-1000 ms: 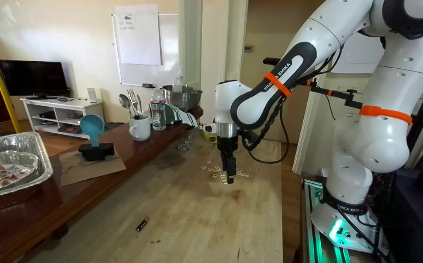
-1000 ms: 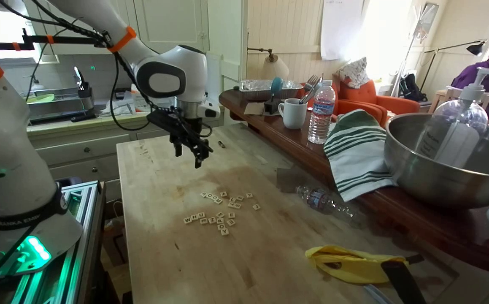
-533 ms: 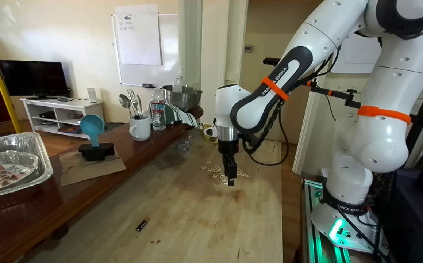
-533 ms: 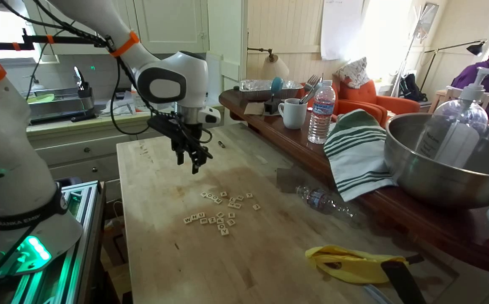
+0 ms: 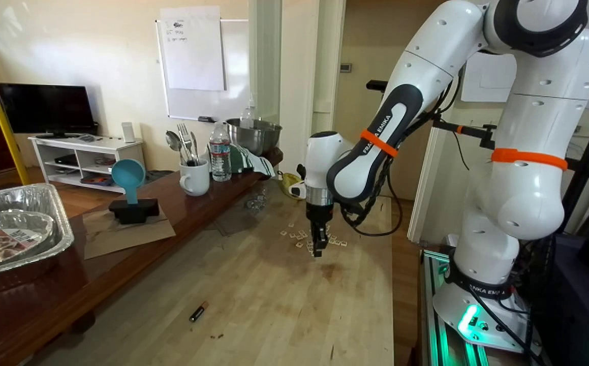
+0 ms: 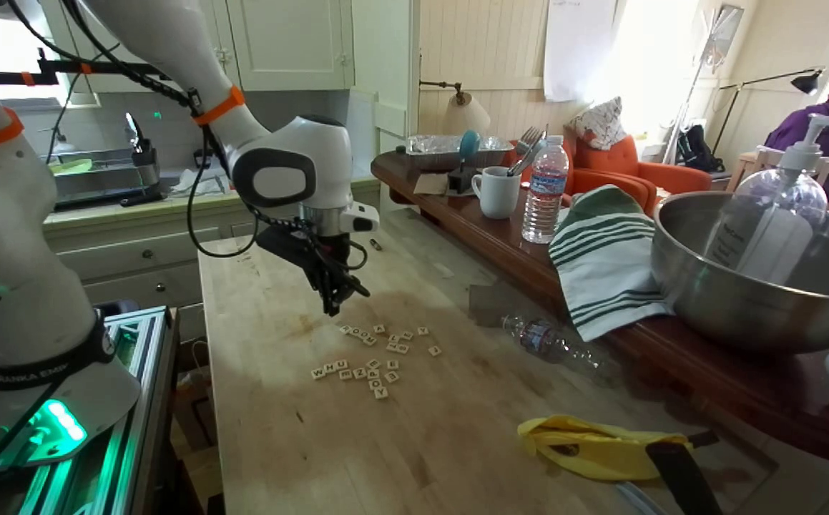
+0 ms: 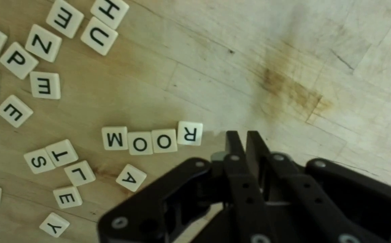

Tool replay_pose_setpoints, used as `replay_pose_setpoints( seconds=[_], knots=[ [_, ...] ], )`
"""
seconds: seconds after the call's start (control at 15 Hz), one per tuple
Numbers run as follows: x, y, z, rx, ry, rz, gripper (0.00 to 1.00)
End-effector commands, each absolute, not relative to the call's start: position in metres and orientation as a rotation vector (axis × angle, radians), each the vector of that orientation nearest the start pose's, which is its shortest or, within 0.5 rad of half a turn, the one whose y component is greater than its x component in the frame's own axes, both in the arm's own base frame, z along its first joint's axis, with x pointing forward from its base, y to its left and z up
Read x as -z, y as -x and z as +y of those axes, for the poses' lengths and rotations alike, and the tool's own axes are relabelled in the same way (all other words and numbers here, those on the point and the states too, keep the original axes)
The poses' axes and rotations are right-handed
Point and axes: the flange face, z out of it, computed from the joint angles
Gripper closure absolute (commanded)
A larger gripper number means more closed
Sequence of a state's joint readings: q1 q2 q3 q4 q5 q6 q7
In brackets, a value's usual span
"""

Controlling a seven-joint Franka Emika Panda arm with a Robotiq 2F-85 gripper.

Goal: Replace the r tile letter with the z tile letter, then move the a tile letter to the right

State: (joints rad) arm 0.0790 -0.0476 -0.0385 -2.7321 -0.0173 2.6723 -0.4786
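Note:
The r tile [image 7: 190, 133] ends a row with two O tiles and an M tile in the wrist view, sitting slightly out of line. The z tile [image 7: 43, 43] lies in a loose cluster at the upper left, touching or nearly touching a P tile. Apart from the row, the a tile [image 7: 131, 178] rests at an angle below it. My gripper [image 7: 242, 133] hangs over the table just right of the r tile in the wrist view. A narrow gap shows between its fingers [image 7: 233, 143], holding nothing. In both exterior views the fingertips [image 6: 331, 310] are above the tabletop, close to the tiles.
More letter tiles are scattered around, such as the U tile [image 7: 99, 35] and the L tile [image 7: 80, 173]. A battery [image 5: 198, 311], a plastic bottle [image 6: 553, 345] and a yellow pouch [image 6: 600, 447] lie on the table. A raised wooden counter [image 6: 457, 207] runs along one side.
My gripper has come down closer to the tabletop and the tiles. Its fingers, wide apart a second ago, have drawn together to a narrow gap. The tiles look unmoved.

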Motion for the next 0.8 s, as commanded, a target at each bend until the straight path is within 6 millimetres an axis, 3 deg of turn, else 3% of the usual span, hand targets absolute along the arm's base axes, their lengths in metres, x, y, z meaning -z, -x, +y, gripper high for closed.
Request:
replay_pose_setpoints(
  seconds=[0.0, 0.73],
  knots=[
    [-0.223, -0.397, 0.008, 0.037, 3.061, -0.792, 1.0],
    [-0.214, -0.4, -0.009, 0.077, 3.111, -0.714, 1.0]
  ],
)
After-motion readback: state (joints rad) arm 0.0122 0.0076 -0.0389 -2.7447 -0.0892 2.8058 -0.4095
